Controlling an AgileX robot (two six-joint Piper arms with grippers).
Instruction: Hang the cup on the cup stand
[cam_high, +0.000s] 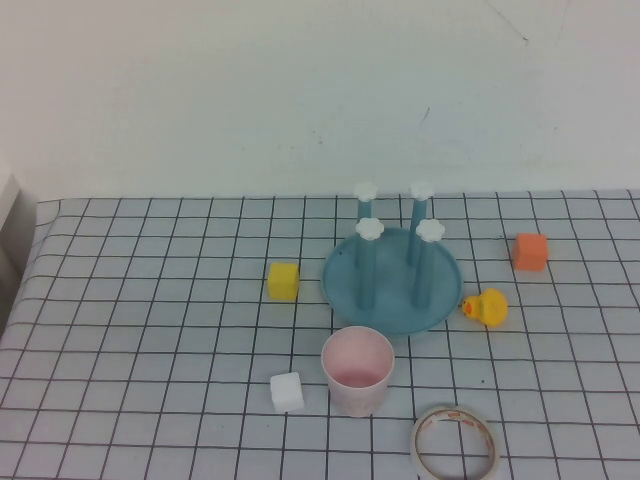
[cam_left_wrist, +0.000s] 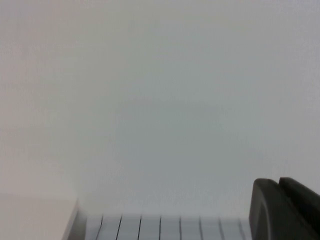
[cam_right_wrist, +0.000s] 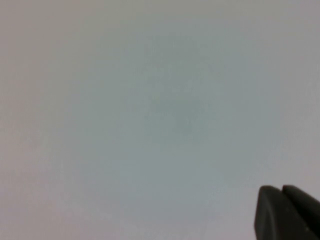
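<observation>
Nearest you on the desk (cam_high: 120, 330), the white tape ring (cam_high: 456, 444) lies flat at the front edge, right of centre. Just behind it and to its left the cup (cam_high: 358, 370) stands upright, mouth up, pale pink; a small white cube (cam_high: 287, 391) sits close beside the cup on its left, not touching. Directly behind the cup, w/ its rim nearly meeting the cup's, is the cup stand (cam_high: 392, 280): blue round base, four upright blue pegs w/ white flower caps, all bare. Yellow cube (cam_high: 283, 280) sits left of the stand, apart from it; yellow duck toy (cam_high: 485, 307) is just beside the stand's right edge; orange cube (cam_high: 530, 251) is further right and back. The desk has a black-lined grid cover; plain white wall behind.

Neither arm shows in the high view. Left gripper (cam_left_wrist: 285, 210): only a dark bit shows in the left wrist view, facing the wall above the desk's far edge; its jaws are shut on nothing. Right gripper (cam_right_wrist: 287, 212): same in the right wrist view, a dark bit against blank wall; jaws shut on nothing too.
</observation>
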